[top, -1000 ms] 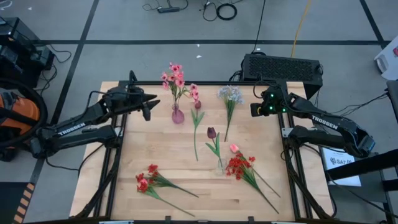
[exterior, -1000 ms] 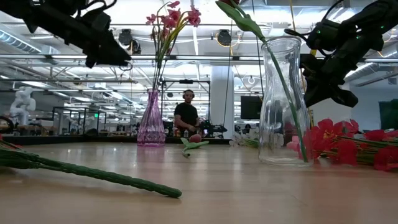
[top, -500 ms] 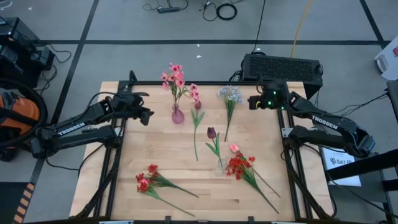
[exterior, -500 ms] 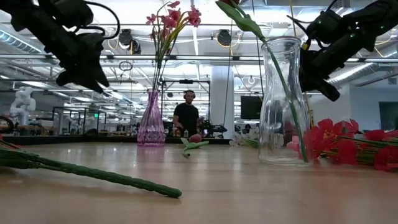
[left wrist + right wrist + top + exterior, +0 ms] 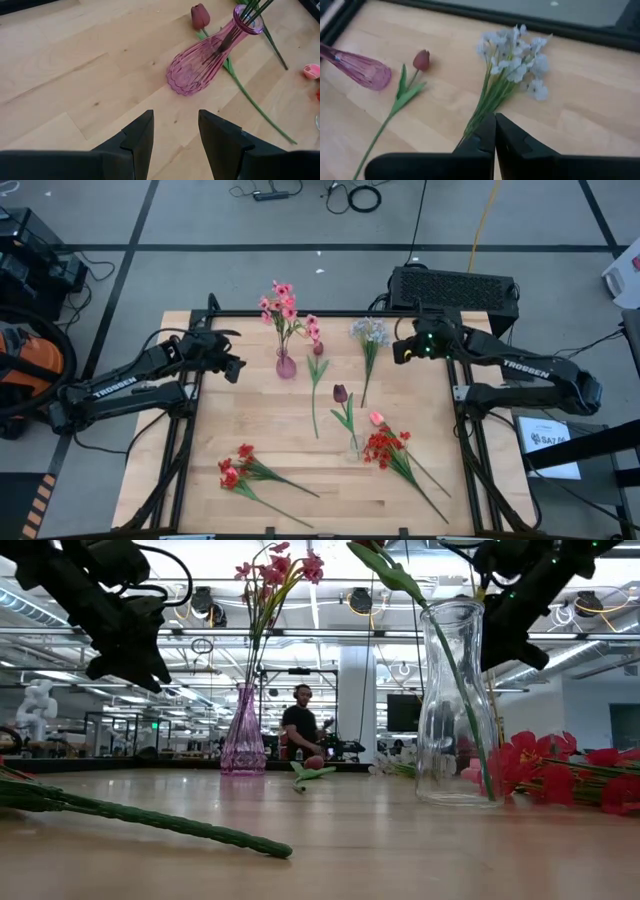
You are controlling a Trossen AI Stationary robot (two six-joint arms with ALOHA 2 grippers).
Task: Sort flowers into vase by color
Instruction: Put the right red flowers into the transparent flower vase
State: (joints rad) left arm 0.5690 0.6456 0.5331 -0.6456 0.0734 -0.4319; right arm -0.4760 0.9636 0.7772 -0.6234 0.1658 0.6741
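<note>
A pink vase (image 5: 286, 364) at the far middle stands on its base and holds pink sprays (image 5: 280, 304). Just left of it my left gripper (image 5: 236, 366) hovers open, tipped down, nothing between its fingers (image 5: 175, 135). A maroon tulip (image 5: 318, 348) and a pale blue-white sprig (image 5: 371, 332) lie flat on the table. My right gripper (image 5: 399, 352) hangs shut above the table, right of the sprig (image 5: 512, 55). A clear vase (image 5: 353, 445) holds another maroon tulip (image 5: 340, 393). A pink bud (image 5: 376, 418) and red clusters (image 5: 383, 446) (image 5: 232, 472) lie near the front.
A black box (image 5: 455, 288) sits beyond the table's far right edge. Bare wood lies between the pink vase and the front red cluster. In the low view a long green stalk (image 5: 150, 820) lies close to the camera, and a person (image 5: 300, 725) stands far behind the table.
My left gripper has tipped downward, rolled a little and sunk slightly beside the pink vase, then kept still. My right gripper, staying shut, has risen and swung toward the blue-white sprig. No flower or vase has moved.
</note>
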